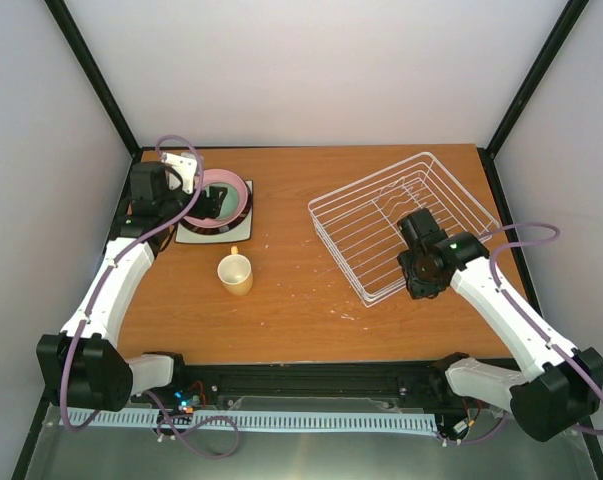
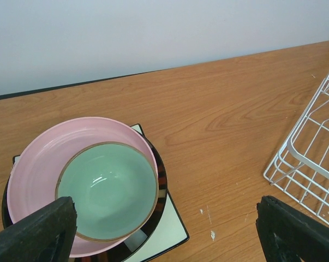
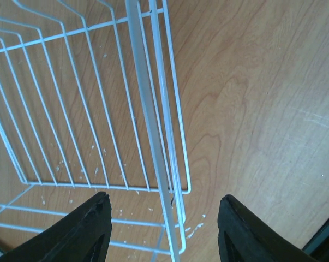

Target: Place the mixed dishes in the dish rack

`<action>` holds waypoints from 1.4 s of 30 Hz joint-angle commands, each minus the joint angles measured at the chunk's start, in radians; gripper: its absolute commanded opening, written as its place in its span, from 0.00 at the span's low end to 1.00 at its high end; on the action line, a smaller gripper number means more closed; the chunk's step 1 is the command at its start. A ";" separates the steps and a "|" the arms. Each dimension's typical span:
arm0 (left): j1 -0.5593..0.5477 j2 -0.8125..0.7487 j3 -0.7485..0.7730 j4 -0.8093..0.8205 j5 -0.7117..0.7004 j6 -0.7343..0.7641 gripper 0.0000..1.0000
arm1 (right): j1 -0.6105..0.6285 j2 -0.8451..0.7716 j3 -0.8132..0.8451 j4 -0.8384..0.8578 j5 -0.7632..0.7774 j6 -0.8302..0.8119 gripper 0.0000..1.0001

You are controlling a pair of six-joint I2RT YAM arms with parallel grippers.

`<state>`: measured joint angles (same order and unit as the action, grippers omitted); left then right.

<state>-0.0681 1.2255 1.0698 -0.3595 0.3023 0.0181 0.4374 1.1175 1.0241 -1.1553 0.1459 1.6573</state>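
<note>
The dish rack (image 1: 406, 225) is sitting on the table (image 1: 311, 300). Well left of the rack, the green bowl (image 2: 107, 188) is resting in the pink plate (image 2: 39, 158) atop the plate stack (image 2: 162, 183), with the mug (image 1: 236, 272) standing near it. I am holding the left gripper (image 2: 165, 226) wide open and empty over that stack. The right gripper (image 3: 164, 232) is partly open astride the rack's rim, gripping nothing.

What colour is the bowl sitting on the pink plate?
Mint green inside, with a thin brown rim; the bowl shows best in the left wrist view.
</note>
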 commanded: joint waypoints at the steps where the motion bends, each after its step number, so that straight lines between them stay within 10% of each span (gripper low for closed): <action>1: -0.002 -0.020 0.001 0.021 -0.010 0.023 0.90 | -0.027 0.036 -0.023 0.051 0.027 0.033 0.53; 16: -0.002 0.001 0.002 0.019 -0.037 0.033 0.90 | -0.140 0.146 -0.081 0.171 -0.035 -0.076 0.47; 25: -0.002 -0.008 -0.008 0.023 -0.062 0.037 0.90 | -0.170 0.208 -0.049 0.183 -0.026 -0.185 0.04; 42: -0.002 -0.024 -0.014 0.023 -0.073 0.036 0.91 | -0.193 0.487 0.189 0.117 -0.159 -0.859 0.03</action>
<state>-0.0681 1.2247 1.0534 -0.3527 0.2440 0.0368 0.2344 1.5257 1.1477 -1.0473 0.0898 1.0874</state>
